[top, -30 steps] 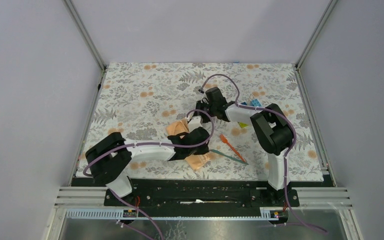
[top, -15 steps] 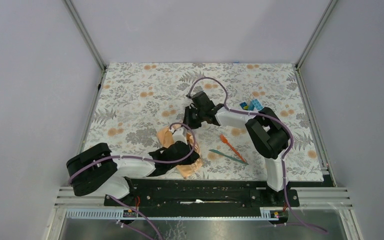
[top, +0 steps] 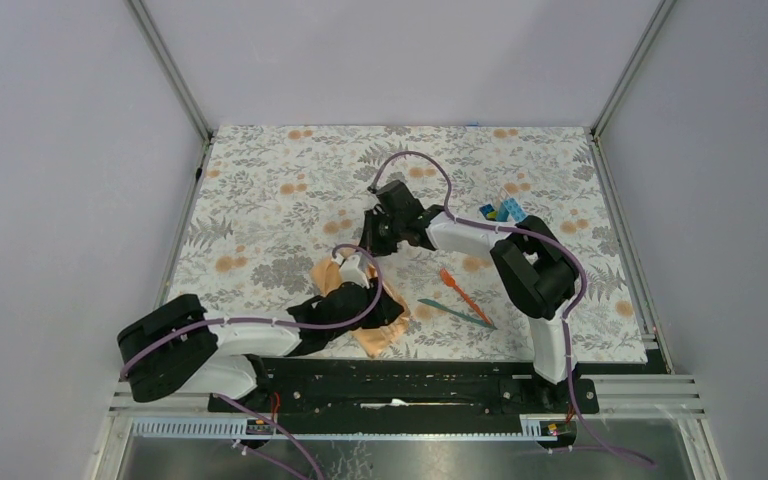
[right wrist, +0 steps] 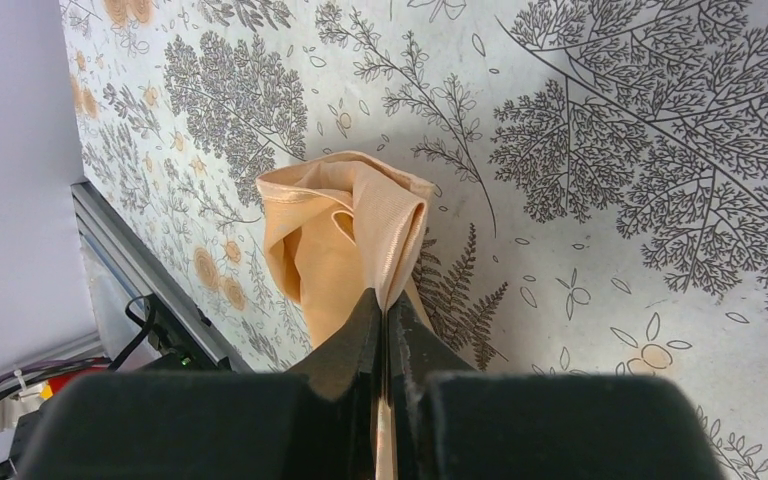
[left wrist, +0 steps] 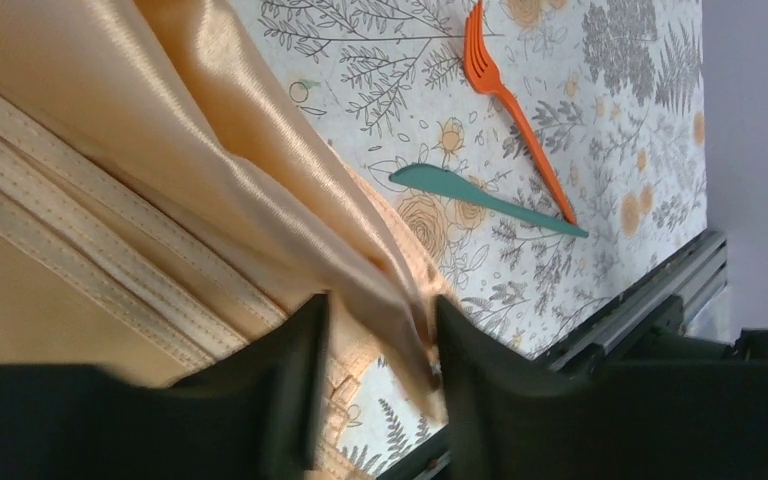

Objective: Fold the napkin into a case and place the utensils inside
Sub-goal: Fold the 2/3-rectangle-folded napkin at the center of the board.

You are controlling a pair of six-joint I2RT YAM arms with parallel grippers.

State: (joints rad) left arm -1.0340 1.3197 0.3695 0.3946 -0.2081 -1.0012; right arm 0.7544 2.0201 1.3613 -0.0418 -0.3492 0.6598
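Right gripper (right wrist: 382, 315), jaws closed, pinches a napkin (right wrist: 345, 230) corner at centre frame, apparently anchoring the fold. Left gripper (left wrist: 378, 335) stands part-open, cloth loose between its jaws. 2 utensils (left wrist: 440, 185) lie to the right, outside.

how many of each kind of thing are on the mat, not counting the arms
napkin: 1
fork: 1, orange
knife: 1, teal
blocks: 1 cluster, partly behind the right arm, pieces too small to count
total: 4, with the cluster as one
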